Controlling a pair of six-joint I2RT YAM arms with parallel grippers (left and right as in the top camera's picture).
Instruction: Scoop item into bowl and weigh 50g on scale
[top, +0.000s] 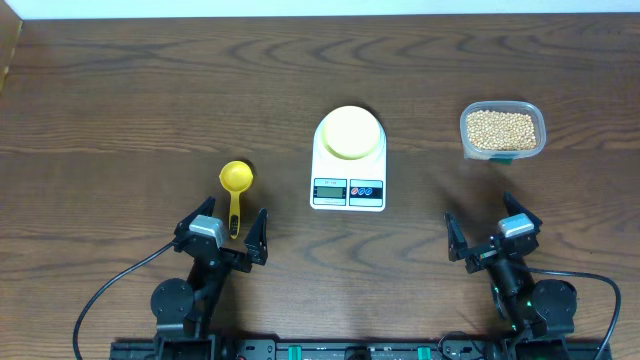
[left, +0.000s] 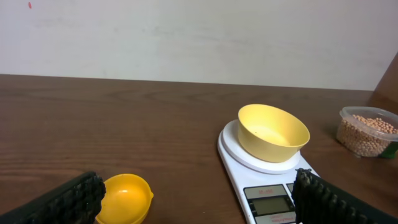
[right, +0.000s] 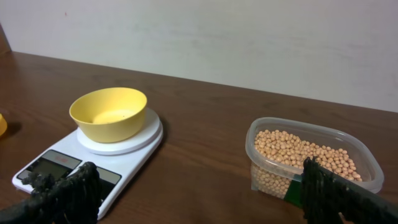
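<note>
On your wooden desk (top: 120, 100), both tools stand wide open and hold nothing: left tool (top: 228, 222), right tool (top: 480, 215). The white scale (top: 348, 190) sits mid-desk. To its right is a clear tub (top: 542, 130). The yellow bowl (top: 349, 132) rests on the scale. A yellow scoop (top: 236, 180) lies by your left tool. The beans (top: 500, 128) fill the tub.

Lab-type robot bench: dark wood-grain table (top: 120, 90), plain pale wall (left: 186, 37), black equipment rail (top: 330, 351) along near edge.
</note>
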